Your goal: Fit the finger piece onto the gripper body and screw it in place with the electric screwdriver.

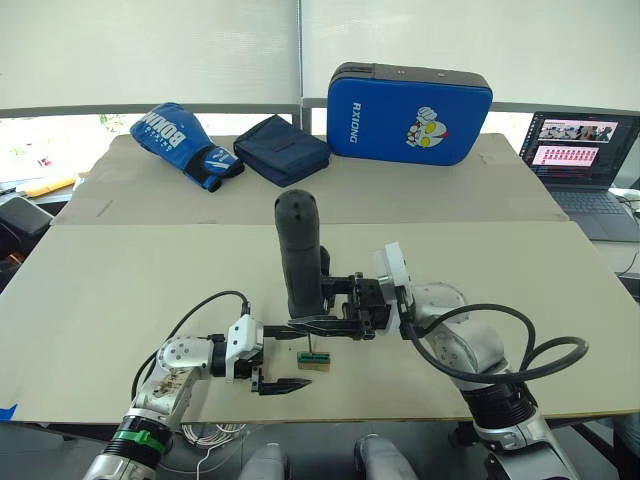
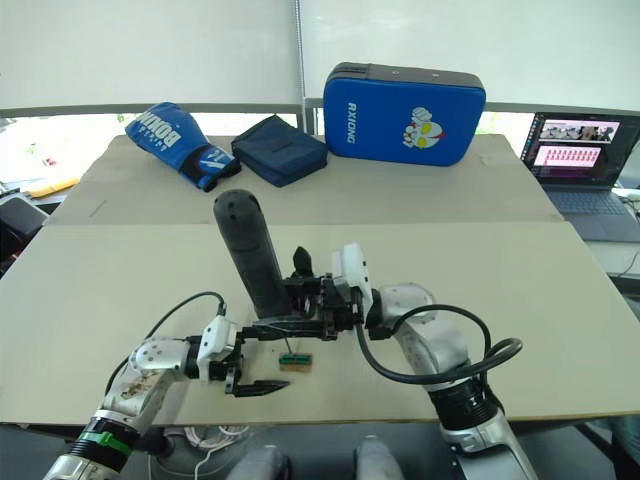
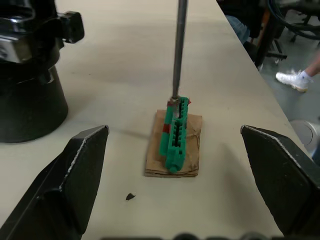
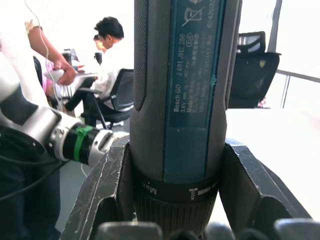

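Nearest the camera, the left claw (image 1: 283,383) hangs low over the desk's (image 1: 120,300) front edge, its two black fingers (image 3: 75,170) spread wide apart and gripping nothing. Between them in the left wrist view lies a small green block (image 3: 174,135) on a tan card (image 3: 192,155), and the thin metal bit (image 3: 179,47) comes straight down onto the block's far end.

The right claw (image 1: 330,322) is clenched around the screwdriver (image 1: 300,250), gripping its lower part near the ribbed collar; the right wrist view shows both fingers pressed against the barrel. The tool stands nearly upright, its long axis vertical with a slight lean, rounded end up and bit pointing down at the green block.

Behind the screwdriver stands what seems to be the gripper body (image 2: 301,266), mostly hidden by the tool; its round black base (image 3: 27,107) sits on the desk just beside the green block. I cannot make out the finger piece.

At the desk's far edge lie a blue boxing glove (image 1: 185,140), a dark blue pouch (image 1: 282,148) and a blue pad (image 1: 408,112). A laptop (image 1: 585,155) stands off to the right.
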Robot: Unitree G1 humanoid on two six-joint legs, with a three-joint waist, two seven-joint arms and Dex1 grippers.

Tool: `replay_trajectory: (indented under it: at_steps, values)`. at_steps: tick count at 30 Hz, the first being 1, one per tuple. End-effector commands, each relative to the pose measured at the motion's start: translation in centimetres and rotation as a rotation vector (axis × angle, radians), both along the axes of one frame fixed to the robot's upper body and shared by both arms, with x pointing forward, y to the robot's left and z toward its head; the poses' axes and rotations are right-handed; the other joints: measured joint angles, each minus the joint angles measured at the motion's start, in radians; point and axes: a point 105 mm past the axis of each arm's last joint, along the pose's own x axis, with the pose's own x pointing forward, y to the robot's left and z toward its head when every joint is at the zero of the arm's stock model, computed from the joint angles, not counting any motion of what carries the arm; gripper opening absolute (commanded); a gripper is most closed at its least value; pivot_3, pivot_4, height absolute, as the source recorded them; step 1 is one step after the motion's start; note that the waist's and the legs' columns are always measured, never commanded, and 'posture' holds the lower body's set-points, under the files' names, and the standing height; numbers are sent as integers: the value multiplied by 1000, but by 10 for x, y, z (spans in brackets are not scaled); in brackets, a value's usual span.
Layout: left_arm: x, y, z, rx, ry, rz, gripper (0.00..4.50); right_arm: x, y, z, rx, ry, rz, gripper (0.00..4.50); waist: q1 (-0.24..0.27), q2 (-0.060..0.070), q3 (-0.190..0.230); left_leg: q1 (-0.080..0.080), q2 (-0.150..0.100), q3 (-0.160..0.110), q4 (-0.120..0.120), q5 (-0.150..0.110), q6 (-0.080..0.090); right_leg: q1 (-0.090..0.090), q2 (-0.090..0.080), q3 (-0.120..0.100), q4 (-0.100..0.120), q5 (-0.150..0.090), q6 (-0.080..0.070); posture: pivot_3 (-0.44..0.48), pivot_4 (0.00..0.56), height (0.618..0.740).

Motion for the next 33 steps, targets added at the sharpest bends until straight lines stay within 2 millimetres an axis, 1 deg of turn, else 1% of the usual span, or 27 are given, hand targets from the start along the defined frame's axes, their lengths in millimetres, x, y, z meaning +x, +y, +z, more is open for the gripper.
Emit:
replay_trajectory:
  at_steps: [1,7,11,19,23,26,29,33]
  values:
    - [-1,6,15,-43,-41,-7,4470,-10,-1,28,71,-77,34,1937,0,0,0,0,0,0,0,0,0,0,0,0,0,0,0,0,150,740]
    - [-4,23,29,-89,-59,6,4470,-14,-8,40,78,-105,34,1937,-1,0,0,0,0,0,0,0,0,0,0,0,0,0,0,0,150,740]
    - [-8,37,42,-107,-33,23,4470,-17,-16,51,91,-125,11,1937,-2,0,1,0,0,0,0,0,0,0,0,0,0,0,0,0,150,740]
    - [-6,68,66,-117,-36,130,4470,-22,-38,70,83,-166,-60,1937,-2,-1,1,-1,0,0,0,0,0,-1,0,0,-1,0,0,0,150,740]
    - [-1,80,77,-137,-54,193,4470,-22,-48,78,80,-180,-103,1937,-1,-1,2,-1,0,0,0,0,0,-1,0,0,-1,0,0,0,150,740]
    - [2,81,80,-150,-54,210,4470,-22,-52,82,71,-187,-121,1937,-2,-1,2,-1,0,0,0,0,0,-1,0,0,-1,0,0,0,150,740]
    - [12,74,78,-145,-61,243,4470,-23,-52,84,68,-190,-128,1937,0,-1,2,-1,0,0,0,0,0,-1,0,0,-1,0,0,0,150,740]
    - [23,59,65,-91,-29,262,4470,-23,-52,85,64,-193,-129,1937,1,-1,2,-1,0,0,0,0,0,0,0,0,-1,0,0,0,150,740]
